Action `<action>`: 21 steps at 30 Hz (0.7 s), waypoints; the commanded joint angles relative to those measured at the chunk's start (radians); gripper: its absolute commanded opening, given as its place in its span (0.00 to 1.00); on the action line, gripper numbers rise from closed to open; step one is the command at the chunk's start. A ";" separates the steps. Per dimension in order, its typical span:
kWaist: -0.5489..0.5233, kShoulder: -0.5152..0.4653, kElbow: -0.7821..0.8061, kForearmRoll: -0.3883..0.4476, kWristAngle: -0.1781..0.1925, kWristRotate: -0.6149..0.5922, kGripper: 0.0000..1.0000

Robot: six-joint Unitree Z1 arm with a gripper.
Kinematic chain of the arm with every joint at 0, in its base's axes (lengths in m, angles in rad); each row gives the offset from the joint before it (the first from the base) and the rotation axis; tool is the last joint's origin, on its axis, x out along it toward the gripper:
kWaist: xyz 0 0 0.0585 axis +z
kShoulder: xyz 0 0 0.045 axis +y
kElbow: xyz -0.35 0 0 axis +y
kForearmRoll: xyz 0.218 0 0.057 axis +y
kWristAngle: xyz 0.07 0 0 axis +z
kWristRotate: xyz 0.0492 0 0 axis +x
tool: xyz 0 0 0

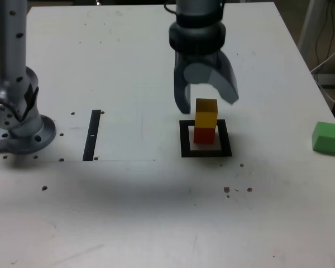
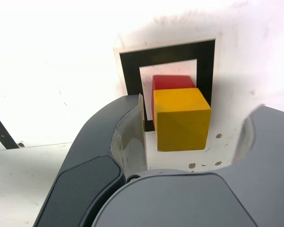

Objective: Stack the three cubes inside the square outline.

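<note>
We note the yellow cube (image 1: 206, 113) resting on top of the red cube (image 1: 204, 134), the pair forming a two-high stack inside the square outline (image 1: 184, 139) on the white counter (image 1: 134, 67). In the exterior view the stack sits toward the rear of the white interior, with bare white showing in front of the red cube. The yellow cube is turned slightly relative to the red one beneath it; the wrist view shows their edges not quite lined up.

The end effector (image 1: 207, 103) hangs just above and behind the stack, its jaws spread apart. In the wrist view the yellow cube (image 2: 181, 119) lies between the two fingers (image 2: 128, 137) with a clear gap on either side, so we record nothing gripped.

The green cube (image 1: 326, 137) sits alone on the counter, well apart from the outline, near the exterior view's right edge.

A thin black strip (image 1: 92, 134) lies on the counter to the exterior view's left of the outline. The arm's base (image 1: 17, 120) stands at the far left of that view.
</note>
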 commanded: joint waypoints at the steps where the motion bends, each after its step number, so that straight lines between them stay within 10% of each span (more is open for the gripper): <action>1: 0.004 -0.024 -0.010 0.009 0.022 -0.008 0.99; 9: 0.004 -0.014 -0.157 0.075 0.087 0.001 0.99; 21: -0.003 0.219 -0.502 0.161 0.038 0.055 0.99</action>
